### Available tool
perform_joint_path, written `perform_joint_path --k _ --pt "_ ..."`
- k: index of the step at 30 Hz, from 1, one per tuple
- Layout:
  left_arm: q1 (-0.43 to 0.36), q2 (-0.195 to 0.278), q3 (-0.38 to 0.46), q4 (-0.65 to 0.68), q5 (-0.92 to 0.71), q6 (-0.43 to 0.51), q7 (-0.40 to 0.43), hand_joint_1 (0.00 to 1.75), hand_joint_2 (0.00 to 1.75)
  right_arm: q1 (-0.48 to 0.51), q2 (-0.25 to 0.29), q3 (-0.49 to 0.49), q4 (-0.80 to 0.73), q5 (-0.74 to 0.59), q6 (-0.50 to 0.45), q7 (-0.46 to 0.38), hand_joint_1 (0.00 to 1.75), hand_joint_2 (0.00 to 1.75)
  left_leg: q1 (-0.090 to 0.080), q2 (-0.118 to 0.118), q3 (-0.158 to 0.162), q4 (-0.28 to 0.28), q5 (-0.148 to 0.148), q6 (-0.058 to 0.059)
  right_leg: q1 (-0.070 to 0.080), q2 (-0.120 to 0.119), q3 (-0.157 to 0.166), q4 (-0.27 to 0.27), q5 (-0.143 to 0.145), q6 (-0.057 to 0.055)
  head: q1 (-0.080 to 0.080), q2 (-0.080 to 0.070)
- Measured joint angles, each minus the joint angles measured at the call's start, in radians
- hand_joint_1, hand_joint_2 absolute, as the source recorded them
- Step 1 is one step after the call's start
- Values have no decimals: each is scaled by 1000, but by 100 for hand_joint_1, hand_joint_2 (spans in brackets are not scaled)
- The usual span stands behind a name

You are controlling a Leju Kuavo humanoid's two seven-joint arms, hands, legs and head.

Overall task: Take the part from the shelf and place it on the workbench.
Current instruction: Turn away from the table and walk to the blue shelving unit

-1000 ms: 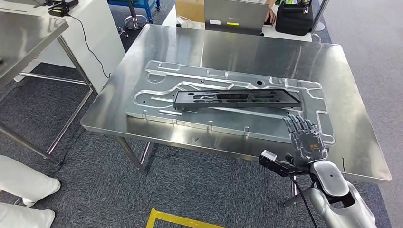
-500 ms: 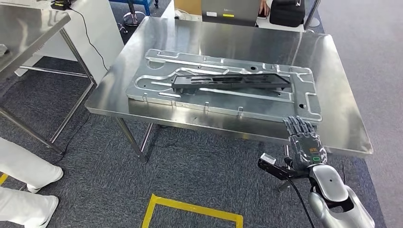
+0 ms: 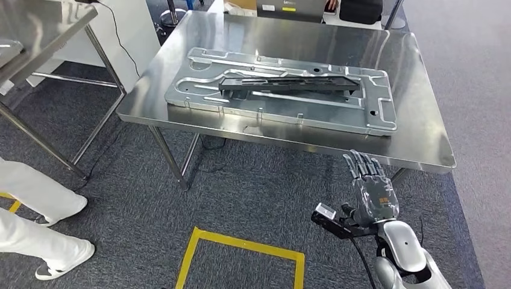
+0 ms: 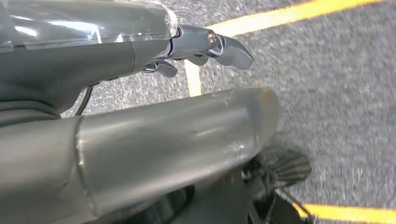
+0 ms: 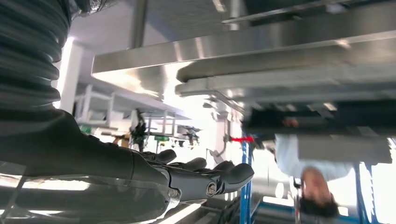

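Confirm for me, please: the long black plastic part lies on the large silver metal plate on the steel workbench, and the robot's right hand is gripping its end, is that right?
Not quite. The long black plastic part does lie on the large silver metal plate on the steel workbench, but the right hand grips nothing; the head view shows it off the bench edge, fingers extended.

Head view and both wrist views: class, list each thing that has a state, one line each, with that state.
Black part: lying flat on the silver plate, unheld.
Silver plate: flat on the workbench.
Right robot hand: open, empty, below the workbench edge.
Left robot hand: hanging above the floor, empty.
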Motion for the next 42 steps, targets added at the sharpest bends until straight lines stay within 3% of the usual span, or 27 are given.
perform_joint_path --k 1,3,5,6,7,9,10,11,13,14,16,17,18,20,21,22,24,26,28,30,32,33,36,37,39,41,42 --pt "2 -1 2 0 6 2 -2 0 0 23 20 0 -10 -23 -41 -11 0 175 2 1 -7 -4 13 8 -1 2 -3 -1 -2 5 0 0" --pt "8 -2 12 1 22 9 -9 0 0 85 70 0 -31 -91 -139 -33 0 87 7 4 -30 -14 42 25 -3 7 -20 41 -68 13 0 0" --pt "16 -3 24 1 40 19 -22 0 0 153 128 -3 -47 -190 -233 -66 0 0 7 7 -61 -13 66 33 -5 11 -45 152 -182 16 0 0" --pt "21 -5 32 1 51 23 -31 0 0 188 158 -8 -52 -254 -273 -92 0 0 7 8 -77 -11 77 32 -5 11 -52 213 -216 18 0 0" --pt "26 -6 40 1 61 28 -39 0 0 223 186 -16 -55 -325 -303 -123 0 0 7 9 -94 -6 88 31 -6 11 -50 258 -223 20 0 0" --pt "36 -10 59 1 80 38 -53 0 0 296 243 -46 -54 -458 -327 -194 0 0 8 11 -131 9 105 25 -6 11 -6 264 -173 21 0 0" --pt "40 -12 69 1 87 43 -57 0 0 328 275 -71 -50 -510 -313 -234 0 0 8 11 -150 19 112 20 -6 11 42 219 -147 20 0 0" --pt "43 -14 78 1 93 47 -60 0 0 352 306 -99 -44 -551 -287 -272 0 0 8 12 -166 30 117 15 -6 10 98 149 -145 18 0 0" --pt "45 -17 93 1 103 53 -66 0 0 376 373 -173 -24 -635 -208 -343 0 0 6 14 -185 48 126 3 -2 11 188 18 -180 9 0 0" --pt "44 -19 101 1 107 55 -69 0 0 386 406 -213 -7 -683 -174 -365 0 0 5 16 -188 51 132 -3 1 11 206 -15 -196 3 0 0" --pt "45 -20 120 1 116 60 -72 0 0 411 472 -297 50 -804 -145 -364 0 0 8 16 -191 53 143 -16 2 6 203 -26 -187 -12 0 0" --pt "45 -22 131 2 120 64 -72 0 0 426 501 -332 88 -872 -155 -332 0 0 11 14 -197 64 126 -22 1 2 195 -28 -177 -21 0 0" --pt "47 -23 140 2 124 66 -72 0 0 440 524 -355 125 -930 -181 -287 0 0 12 12 -206 90 90 -27 0 -3 185 -30 -165 -29 0 0" --pt "53 -26 154 2 130 71 -72 0 0 466 556 -365 194 -1009 -263 -190 0 0 17 10 -234 192 -20 -36 1 -7 157 -29 -142 -40 0 0" --pt "55 -28 160 2 134 73 -72 0 0 469 569 -359 236 -1036 -314 -156 0 0 18 10 -244 254 -59 -39 2 -6 141 -27 -130 -42 0 0" --pt "55 -29 167 2 137 76 -73 0 0 459 581 -355 289 -1067 -366 -131 0 0 19 10 -247 303 -75 -40 3 -4 122 -24 -118 -42 0 0" --pt "50 -32 179 2 142 83 -72 0 0 417 600 -353 421 -1123 -448 -104 0 0 19 9 -209 317 -35 -38 5 0 84 -15 -95 -40 0 0" --pt "44 -34 188 2 144 88 -71 0 0 368 612 -369 555 -1141 -478 -86 0 0 17 9 -108 205 10 -27 7 2 53 -5 -76 -35 0 0" --pt "37 -35 195 1 146 90 -70 0 0 316 620 -398 680 -1132 -484 -69 0 0 12 8 -1 53 -3 -16 10 3 35 3 -57 -26 0 0" --pt "32 -36 200 1 148 87 -69 0 0 273 626 -428 788 -1127 -486 -57 0 0 5 7 34 -17 -18 -8 9 1 27 2 -36 -15 0 0" --pt "33 -36 203 1 148 81 -67 0 0 244 627 -449 865 -1127 -487 -51 0 0 7 10 19 -23 3 3 6 3 19 6 -34 -3 0 0" --pt "33 -36 205 2 148 78 -66 0 0 235 627 -456 894 -1131 -488 -48 0 0 9 13 9 -25 16 11 4 5 12 24 -62 1 0 0" --pt "33 -35 211 2 148 75 -68 0 0 251 628 -450 912 -1144 -489 16 0 0 8 18 -42 -22 55 25 -2 11 -28 187 -220 9 0 0" --pt "35 -35 214 2 148 75 -70 0 0 278 628 -434 881 -1136 -490 67 0 0 8 18 -62 -17 67 24 -3 11 -36 250 -250 11 0 0" --pt "38 -36 219 2 147 75 -73 0 0 343 627 -384 787 -1097 -490 175 0 0 7 18 -102 -2 87 20 -4 12 -14 301 -228 13 0 0" --pt "40 -36 221 2 145 75 -74 0 0 392 627 -338 713 -1069 -491 235 0 0 8 19 -141 19 102 13 -4 12 74 216 -170 12 0 0" --pt "41 -37 222 2 144 75 -74 0 0 406 627 -323 688 -1064 -491 242 0 0 7 19 -156 29 108 8 -4 12 133 139 -167 9 0 0"
